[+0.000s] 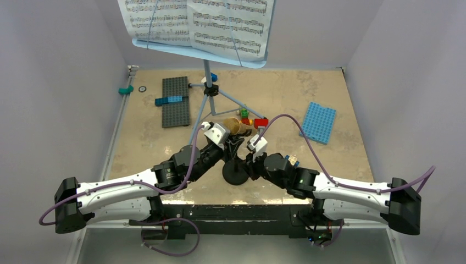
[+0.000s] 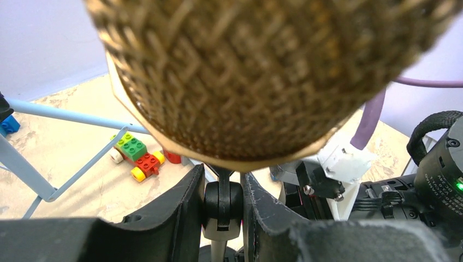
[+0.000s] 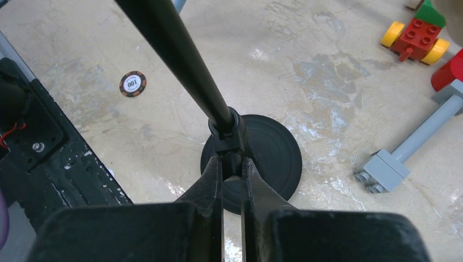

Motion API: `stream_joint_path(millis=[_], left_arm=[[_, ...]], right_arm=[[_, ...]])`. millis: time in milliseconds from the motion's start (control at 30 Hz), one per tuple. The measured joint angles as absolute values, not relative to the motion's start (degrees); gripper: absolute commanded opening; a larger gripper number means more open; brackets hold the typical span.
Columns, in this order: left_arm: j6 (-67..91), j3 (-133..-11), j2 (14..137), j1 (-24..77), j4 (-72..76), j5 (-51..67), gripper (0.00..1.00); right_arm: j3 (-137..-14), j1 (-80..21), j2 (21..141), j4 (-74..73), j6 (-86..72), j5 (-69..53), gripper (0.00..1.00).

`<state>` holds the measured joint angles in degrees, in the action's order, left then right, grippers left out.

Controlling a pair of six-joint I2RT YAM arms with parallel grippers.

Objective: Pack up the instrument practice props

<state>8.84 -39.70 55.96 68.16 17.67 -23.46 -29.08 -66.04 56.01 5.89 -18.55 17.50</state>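
The light-blue music stand [image 1: 207, 82] stands at the back with white sheet-music pages [image 1: 198, 22] on its desk. The black mic stand, with its round base [image 1: 235, 174], stands at the near middle. It carries the gold-brown microphone [image 1: 237, 126], whose mesh head [image 2: 262, 76] fills the left wrist view. My left gripper [image 2: 223, 204] is shut on the stand's black swivel joint just under the microphone. It also shows in the top view [image 1: 229, 144]. My right gripper [image 3: 232, 169] is shut on the clamp partway up the stand's pole [image 3: 180, 60].
A grey baseplate [image 1: 176, 102] with blue bricks lies back left and a blue baseplate [image 1: 319, 122] lies at the right. A toy brick car [image 2: 136, 154] and red bricks [image 1: 260, 122] lie by the music stand's legs [image 2: 65, 114]. A poker chip [image 3: 132, 84] and a grey brick piece [image 3: 382, 170] lie on the table.
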Motion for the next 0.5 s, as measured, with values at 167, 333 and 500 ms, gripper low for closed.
stream_joint_path(millis=[167,333,500], left_arm=[[8.8,-39.7,56.0,68.2,17.6,-23.9,0.00],[8.8,-39.7,56.1,68.2,17.6,-24.4,0.00],[8.8,-40.1,56.9,68.1,17.5,-26.3,0.00]], right_arm=[[-29.3,-66.7,56.6,6.3,-12.6,18.1,0.00],[-27.7,-68.4,57.1,10.1,-3.1,22.0,0.00],[-26.6,-72.4,62.0,18.0,8.4,30.8,0.00]])
